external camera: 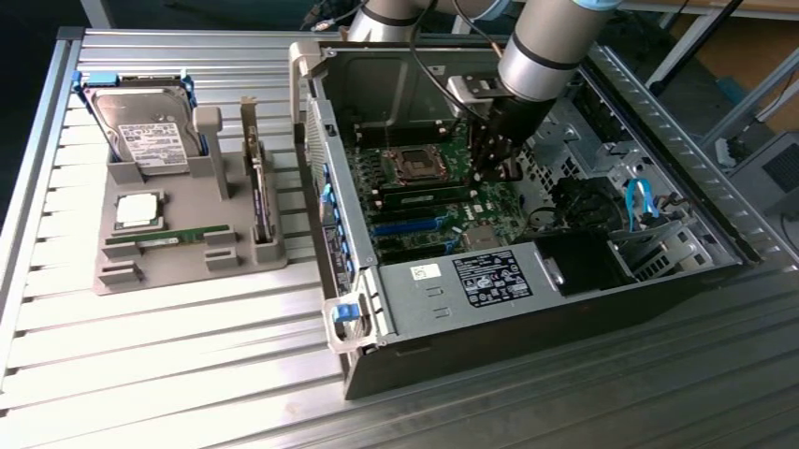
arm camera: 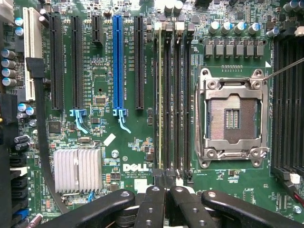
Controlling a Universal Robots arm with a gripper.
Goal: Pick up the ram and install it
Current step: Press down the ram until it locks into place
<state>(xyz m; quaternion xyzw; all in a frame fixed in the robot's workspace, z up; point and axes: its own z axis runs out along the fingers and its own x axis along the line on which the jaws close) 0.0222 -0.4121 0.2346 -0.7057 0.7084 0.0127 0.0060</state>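
A ram (external camera: 168, 238), a long green stick, lies in the grey holder (external camera: 187, 271) at the exterior view's left, outside the computer case. My gripper (external camera: 493, 173) hangs inside the open case (external camera: 525, 281), low over the motherboard (external camera: 425, 201), beside the empty processor socket (external camera: 418, 164). In the wrist view the gripper (arm camera: 166, 190) is shut, its fingers pressed together with nothing between them. They sit over the end of the memory slots (arm camera: 173, 99). A thin pale-green edge (arm camera: 160, 95) runs along the slot in line with the fingertips; I cannot tell whether it is a seated stick.
The holder also carries a hard drive (external camera: 148, 131), a square silver processor (external camera: 138, 210) and a dark expansion card (external camera: 260, 201). Inside the case are the processor socket (arm camera: 232, 116), a blue card slot (arm camera: 118, 61), a heatsink (arm camera: 78, 169) and the grey power supply (external camera: 500, 276).
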